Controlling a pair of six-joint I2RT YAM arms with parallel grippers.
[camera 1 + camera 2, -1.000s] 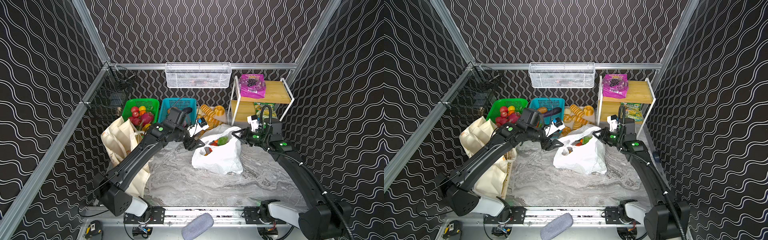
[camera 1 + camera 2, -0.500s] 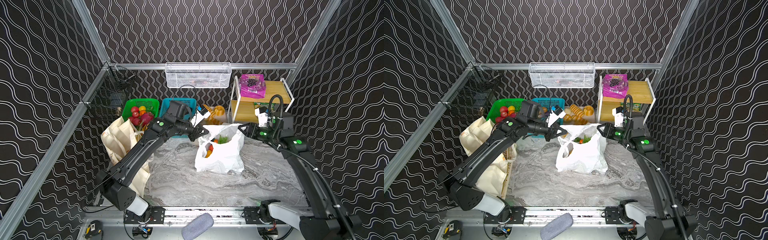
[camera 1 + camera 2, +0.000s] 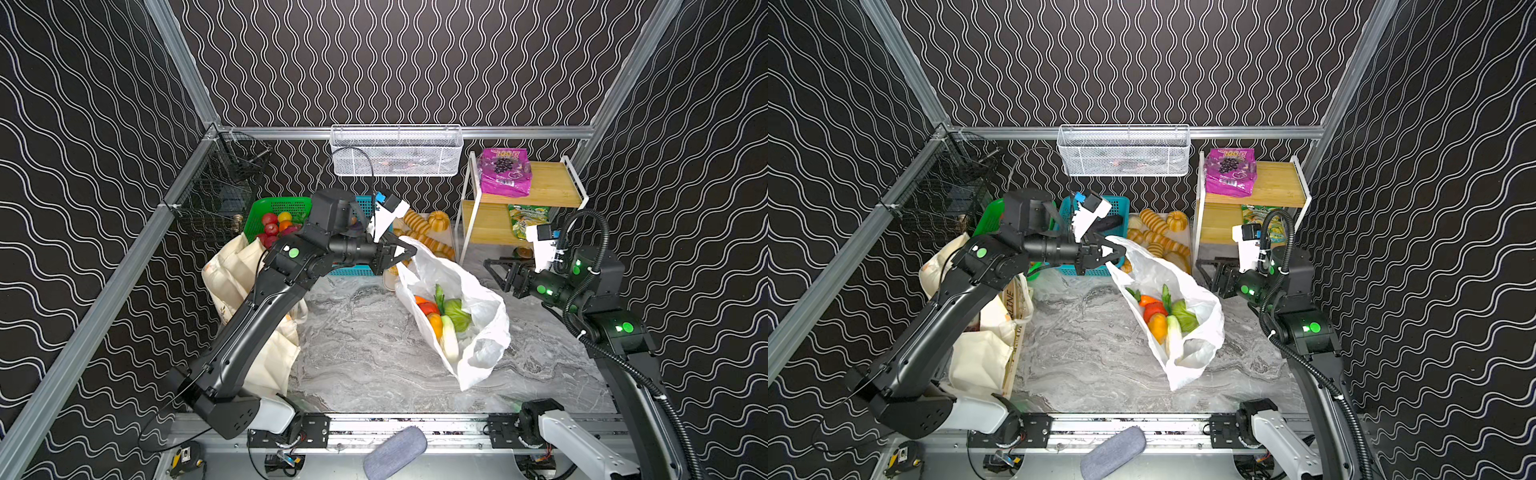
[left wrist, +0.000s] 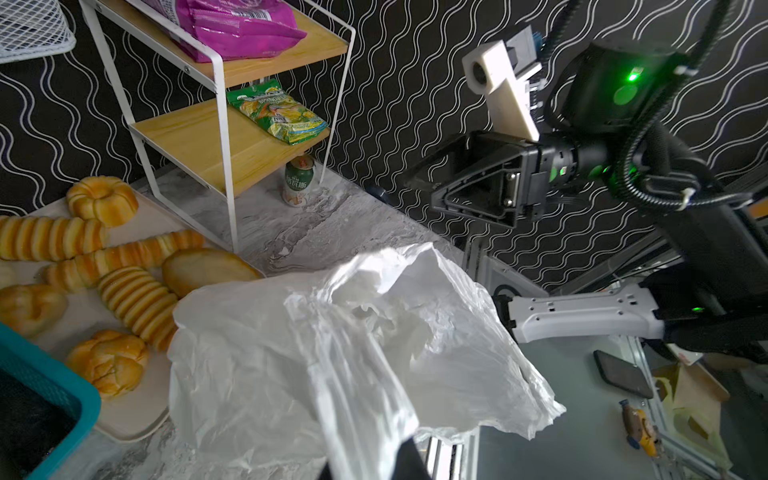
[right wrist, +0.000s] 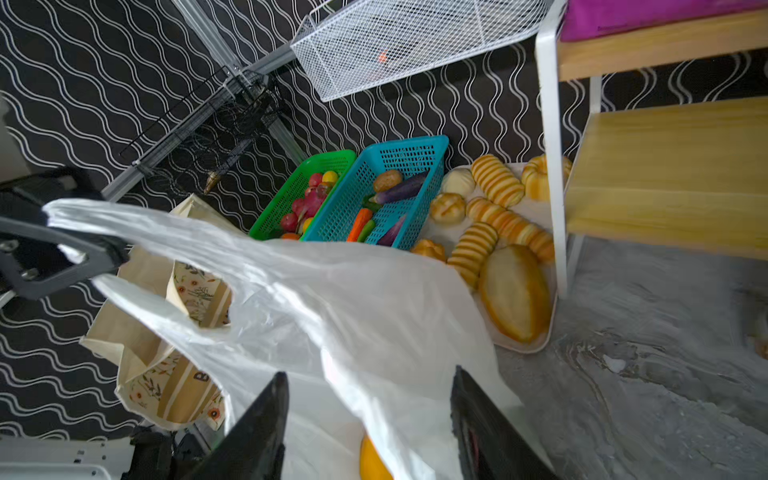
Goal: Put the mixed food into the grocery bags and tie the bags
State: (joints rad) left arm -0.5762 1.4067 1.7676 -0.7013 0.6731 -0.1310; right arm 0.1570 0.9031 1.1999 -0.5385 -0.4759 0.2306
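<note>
My left gripper is shut on one loop handle of the white plastic bag and holds it up. The bag sags open toward the right. Inside lie a green cabbage, red and orange toy vegetables and a white radish. Just right of the bag, my right gripper is open and grips nothing. The cream tote slumps at the left under my left arm. A purple grape packet lies on the shelf top.
A wooden shelf stands at back right, with a green packet on its lower board and a drink can beneath. A bread tray, a teal basket and a green basket line the back. A white wire basket hangs on the wall.
My right gripper opened, let go of the bag and drew back a little. My left gripper shut on the other handle and raised it. The bag's right side dropped.
</note>
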